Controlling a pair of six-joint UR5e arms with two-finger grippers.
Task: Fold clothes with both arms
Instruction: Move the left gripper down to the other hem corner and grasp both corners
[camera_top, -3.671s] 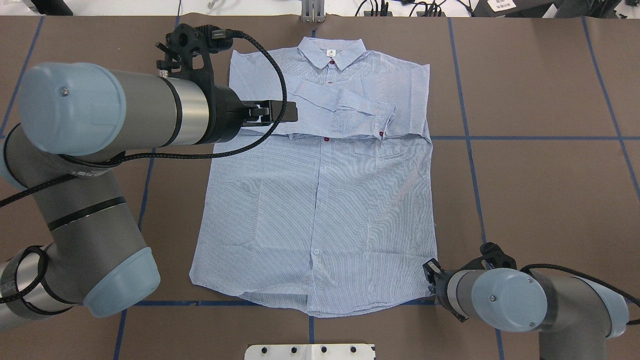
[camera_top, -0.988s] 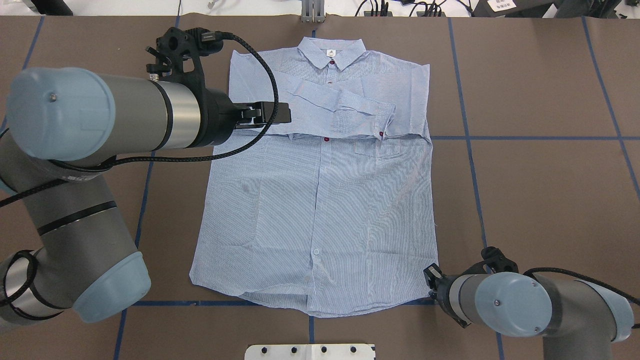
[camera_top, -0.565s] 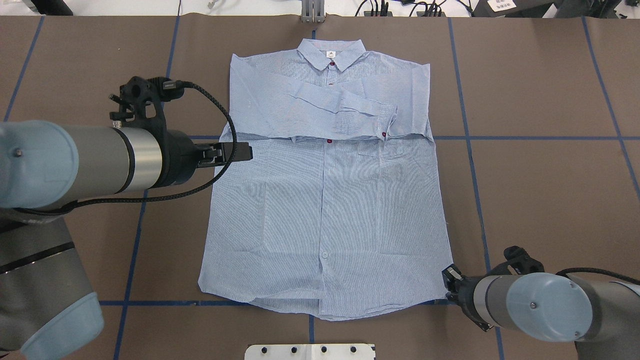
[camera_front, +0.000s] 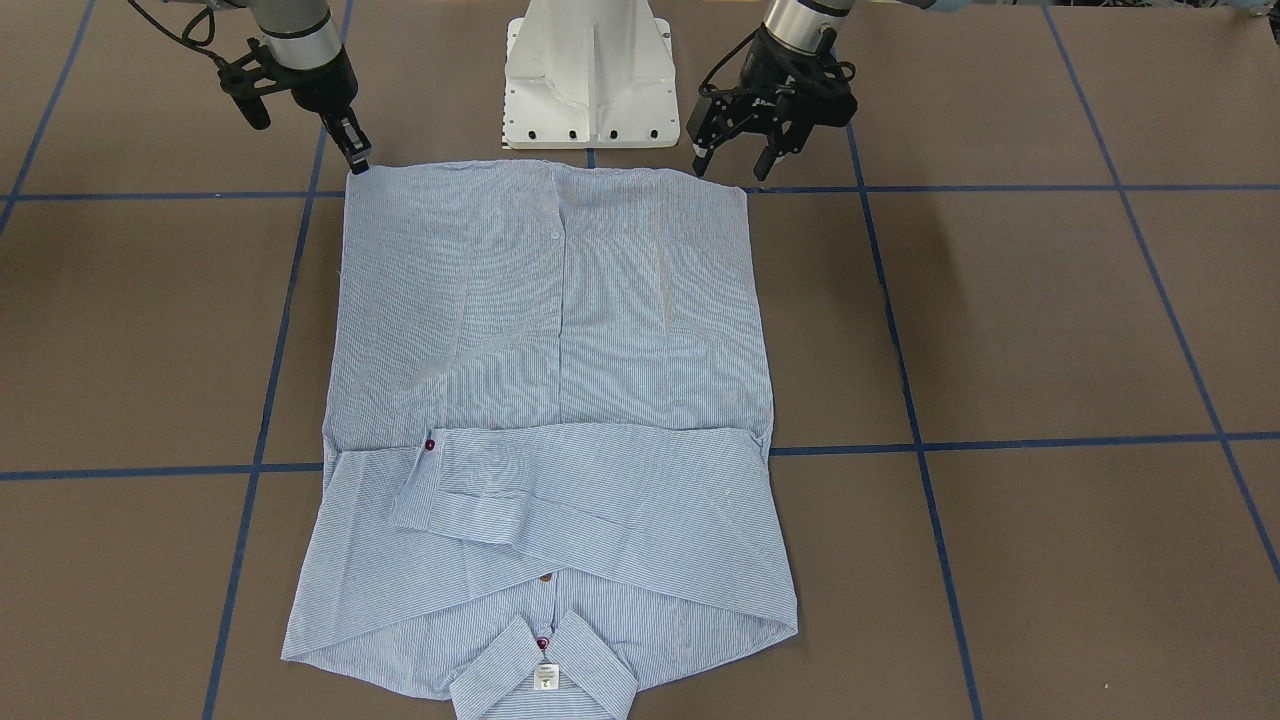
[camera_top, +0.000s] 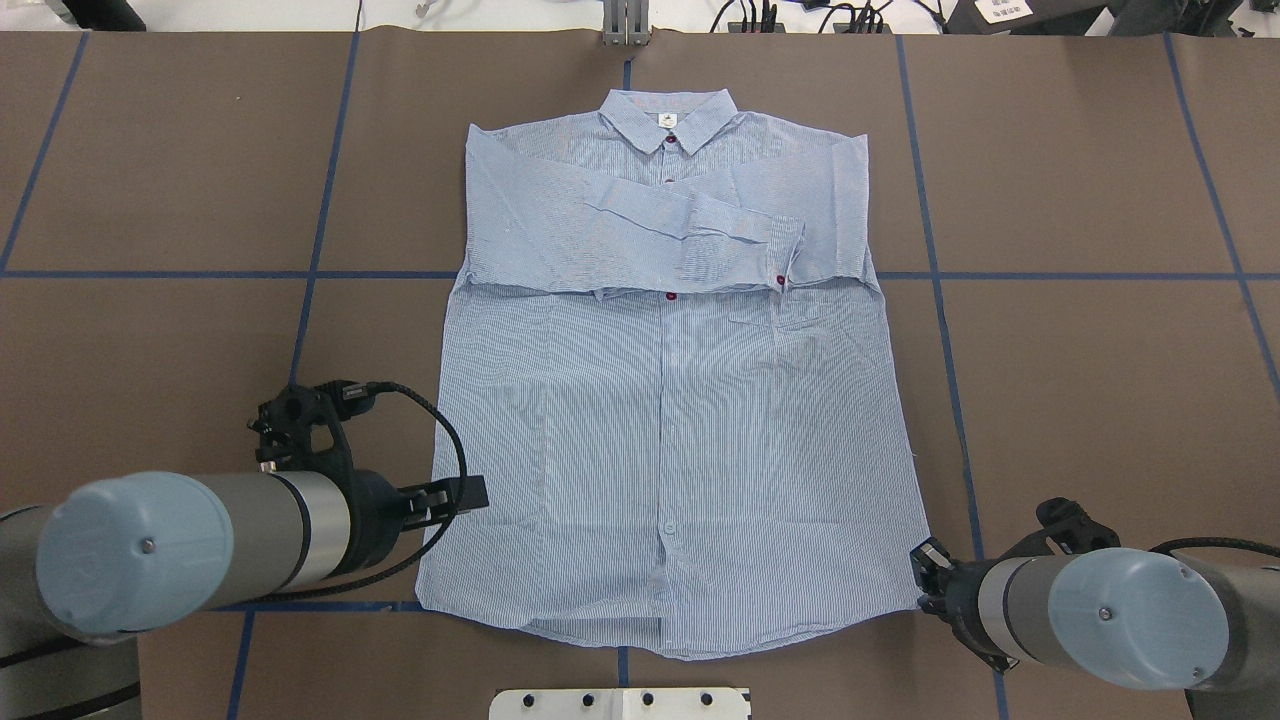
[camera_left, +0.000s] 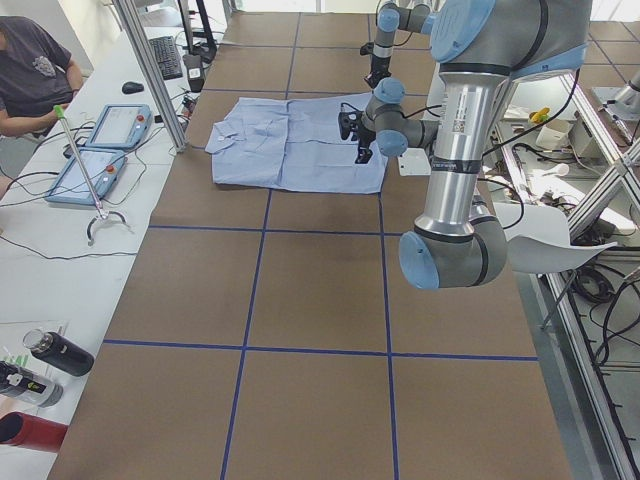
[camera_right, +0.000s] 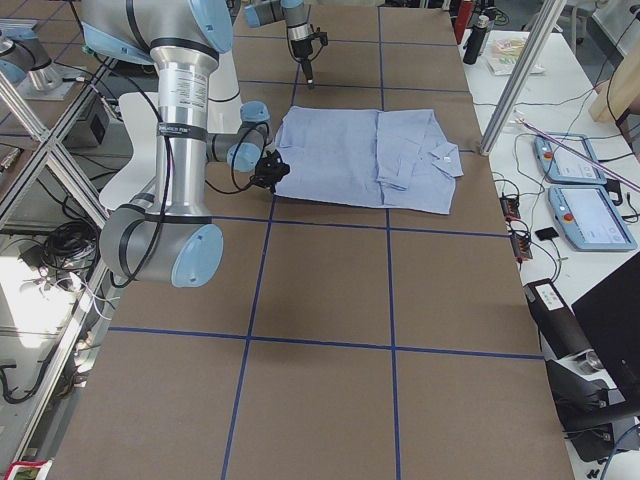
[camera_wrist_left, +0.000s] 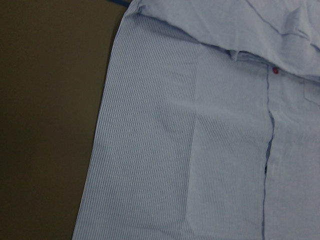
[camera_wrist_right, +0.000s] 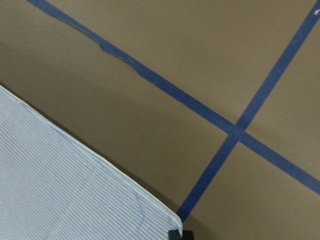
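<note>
Lying flat mid-table, the shirt (camera_top: 660, 420) points its collar toward the far edge of the brown table (camera_top: 1100, 400), which is crossed by blue tape lines (camera_top: 1050, 276). A side bench holds control tablets (camera_left: 120, 125). The left gripper (camera_front: 732, 165) — fingers spread, holding nothing — has swung from the sleeves to a hem corner. The right gripper (camera_front: 357, 160) pinches the other corner, now dragged rightward.

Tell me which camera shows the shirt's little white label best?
The exterior front-facing view: the label lies nearest that camera, between the collar flaps of the shirt. The overhead view shows it small; in the side views it is too small to tell; the wrist views miss it.
</note>
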